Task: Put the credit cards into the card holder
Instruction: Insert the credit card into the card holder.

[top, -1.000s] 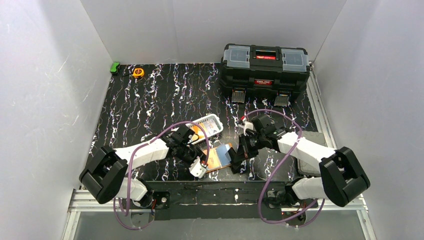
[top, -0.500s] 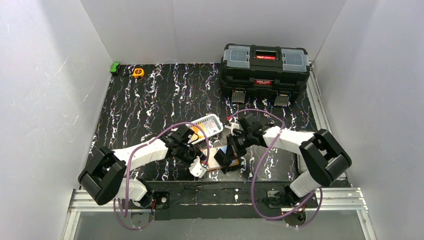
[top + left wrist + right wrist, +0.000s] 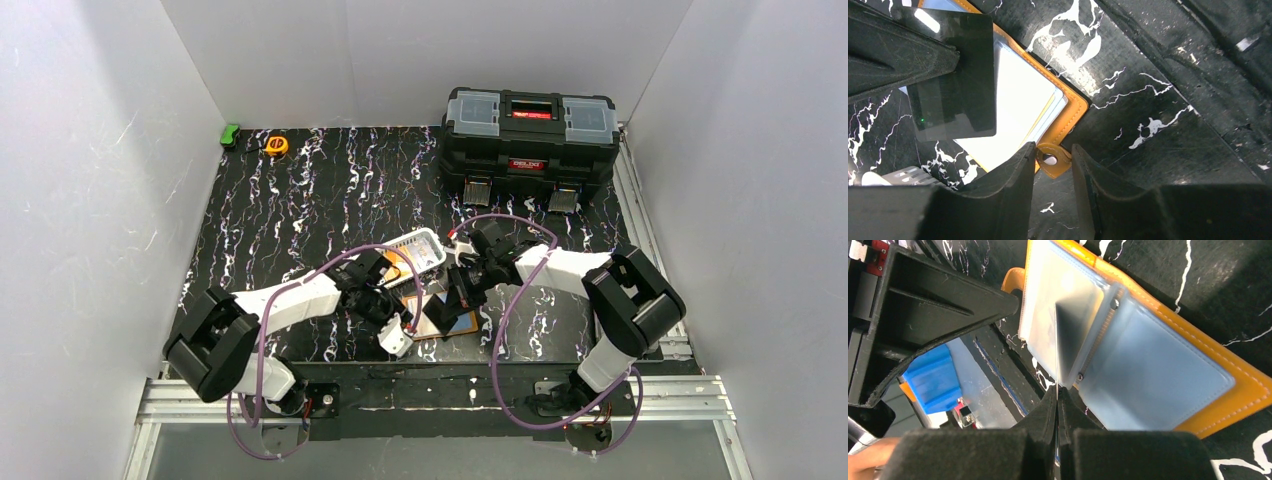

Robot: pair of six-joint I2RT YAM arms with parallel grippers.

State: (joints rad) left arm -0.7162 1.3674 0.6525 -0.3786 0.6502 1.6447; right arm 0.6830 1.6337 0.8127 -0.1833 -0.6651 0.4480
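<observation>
The orange card holder lies open near the table's front edge, its grey-blue pockets facing up. My right gripper is shut on a credit card, which stands on edge over the pockets and looks dark in the left wrist view. My left gripper sits low beside the holder. Its fingers press on both sides of the orange snap tab. An orange card rests in the white basket.
A black toolbox stands at the back right. An orange tape measure and a small green object lie at the back left corner. White walls enclose the table on three sides.
My right gripper has swung left with the card, from beside the holder to over its pockets. The left jaws have stayed almost as they were around the snap tab.
</observation>
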